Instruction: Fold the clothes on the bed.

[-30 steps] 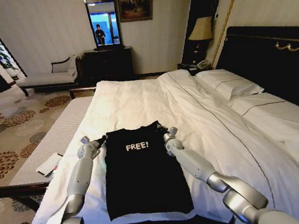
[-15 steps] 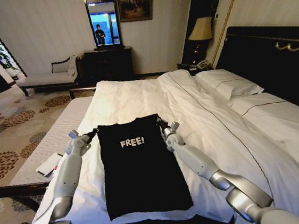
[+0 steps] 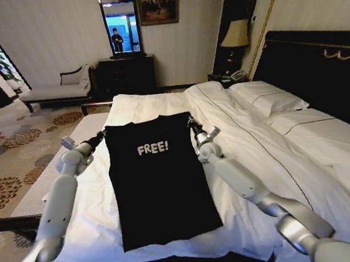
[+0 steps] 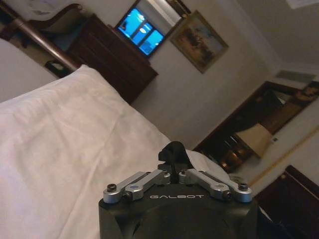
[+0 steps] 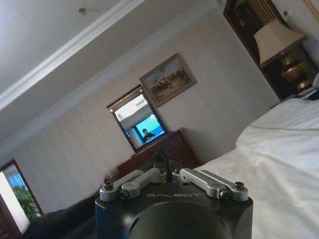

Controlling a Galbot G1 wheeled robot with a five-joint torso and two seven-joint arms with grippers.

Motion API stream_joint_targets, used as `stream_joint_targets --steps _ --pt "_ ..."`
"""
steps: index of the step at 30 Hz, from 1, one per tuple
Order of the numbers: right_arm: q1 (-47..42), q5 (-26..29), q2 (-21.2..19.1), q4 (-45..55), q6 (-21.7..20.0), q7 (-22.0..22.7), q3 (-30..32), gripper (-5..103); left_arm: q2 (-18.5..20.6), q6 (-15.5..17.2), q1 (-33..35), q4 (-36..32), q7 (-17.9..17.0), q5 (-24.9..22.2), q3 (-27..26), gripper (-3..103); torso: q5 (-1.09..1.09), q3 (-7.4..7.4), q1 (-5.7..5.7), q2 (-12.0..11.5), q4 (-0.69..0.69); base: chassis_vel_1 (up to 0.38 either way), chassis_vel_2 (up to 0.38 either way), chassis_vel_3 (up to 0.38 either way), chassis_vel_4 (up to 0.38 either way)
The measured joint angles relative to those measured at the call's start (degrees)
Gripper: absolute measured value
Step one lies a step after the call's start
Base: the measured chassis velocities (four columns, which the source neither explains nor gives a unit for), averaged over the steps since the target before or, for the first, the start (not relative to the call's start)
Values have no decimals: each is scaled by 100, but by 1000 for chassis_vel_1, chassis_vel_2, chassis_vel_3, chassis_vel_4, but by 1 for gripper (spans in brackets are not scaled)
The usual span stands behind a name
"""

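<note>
Striped pale wallpaper and a patterned carpet [image 3: 15, 160] frame the room, with a dark wooden dresser [image 3: 126, 73] under a mirror [image 3: 120, 24] and a framed painting [image 3: 158, 2] against the far wall. Filling most of the head view is the bed [image 3: 257, 141], broad and rectangular, its white duvet softly creased, plump white pillows [image 3: 269, 99] stacked before a glossy dark headboard [image 3: 325, 71] with gold trim. A pale chaise bench [image 3: 55, 88] sits by the far wall, and a shaded lamp [image 3: 235, 34] stands beside the headboard.

Hanging over the near half of the duvet is the black T-shirt [image 3: 161, 182], matte cotton, a long flat panel with white "FREE!" lettering near the top; its lower hem rests on the duvet. The left gripper [image 3: 103, 135] has its fingers clamped on the upper left corner, the right gripper [image 3: 190, 124] on the upper right corner. Compared with a second ago, both grippers have risen and spread farther apart, drawing the top edge higher and tauter.
</note>
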Motion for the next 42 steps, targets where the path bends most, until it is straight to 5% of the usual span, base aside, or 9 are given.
stream_joint_targets --steps 5,11,22,27,32,42 --pt "-541 -107 -596 687 -63 113 -46 0 276 43 1142 -855 42 -76 -561 2 0 -1 -1 0 1 0 0 0 0" --pt "-1249 -288 -828 1303 -55 139 195 0 295 51 2294 -1667 62 -15 -1177 2 0 -1 -1 1 2 0 0 0 0" --pt "-2952 -746 -1074 2150 -693 1183 949 0 -67 115 4513 -2871 -83 1070 -1584 2 -1 0 -1 0 3 0 0 0 0" --pt "-4016 -892 -1170 2581 -772 1197 1498 0 -106 284 4826 -3186 -220 1358 -1452 2 0 -1 0 0 -8 0 0 0 0" --pt "-4816 -1127 -1086 2816 -833 1255 1581 0 -110 411 5127 -3306 -284 1851 -1460 2 0 0 -1 0 3 0 0 0 0" --pt "-5135 -1346 -869 2728 -826 1269 1489 0 -309 490 5344 -3206 -285 2200 -1350 2 -1 1 1 0 1 0 0 0 0"
